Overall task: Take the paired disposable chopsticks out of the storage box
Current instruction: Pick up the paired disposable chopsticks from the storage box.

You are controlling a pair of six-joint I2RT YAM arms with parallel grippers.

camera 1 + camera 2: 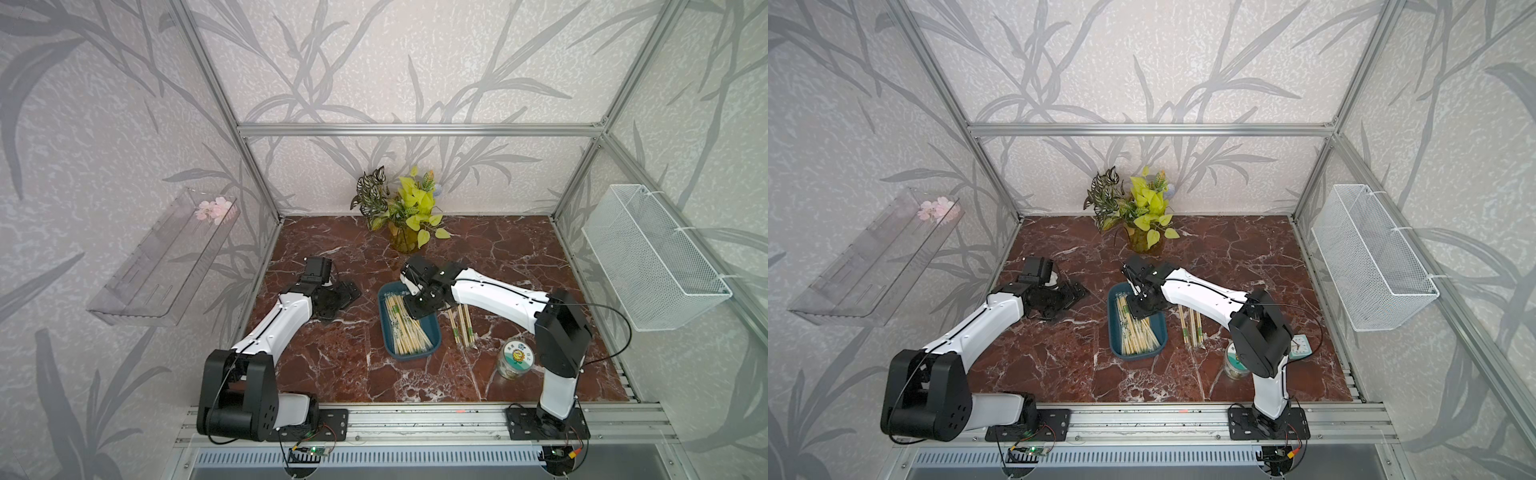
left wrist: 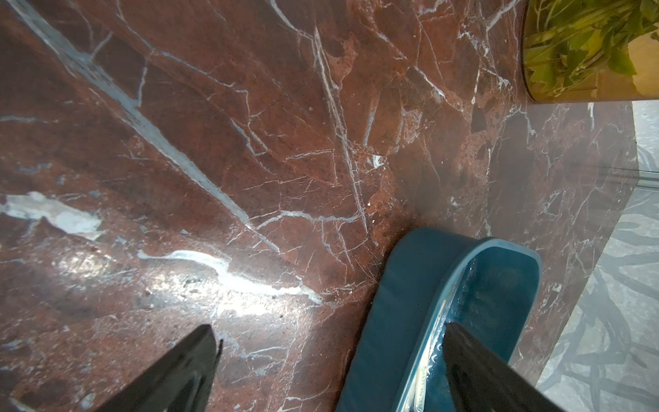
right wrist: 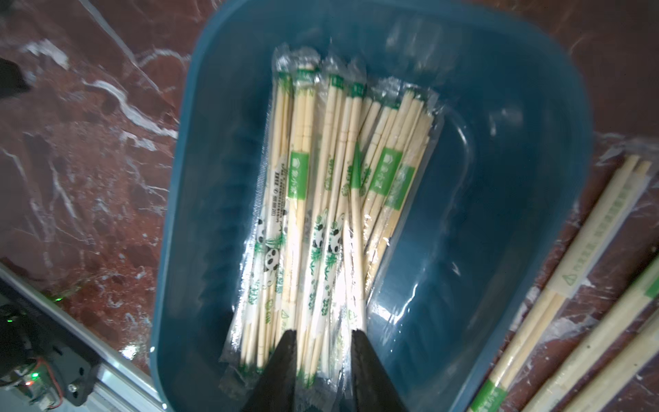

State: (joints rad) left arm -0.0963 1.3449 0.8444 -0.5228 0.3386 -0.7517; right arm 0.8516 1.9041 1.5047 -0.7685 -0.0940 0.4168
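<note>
Nearest, both arm bases sit on the front rail. A lidded jar (image 1: pixel 515 359) stands on the red marble tabletop (image 1: pixel 332 374), just beside the right arm's upright link.

Mid-table lies the storage box (image 1: pixel 385 340), its long axis running near to far. The paired disposable chopsticks (image 1: pixel 406 334) lie inside it, lengthwise along that axis and fanned wider at the near end. A few loose sleeved pairs (image 1: pixel 462 328) lie on the tabletop just right of the box, roughly parallel to it.

The right arm's forearm reaches left from its elbow, and the wrist bends down over the far half of the box. The right gripper (image 3: pixel 322 335) is narrow, its fingers still apart above the sleeved pairs in the bundle.

The left arm stretches forward and low. The left gripper (image 2: pixel 330 327) stands wide and empty, left of the box, with both fingers clear of its rim.

A leafy plant (image 1: pixel 409 208) in a yellow vase stands at the far edge.
</note>
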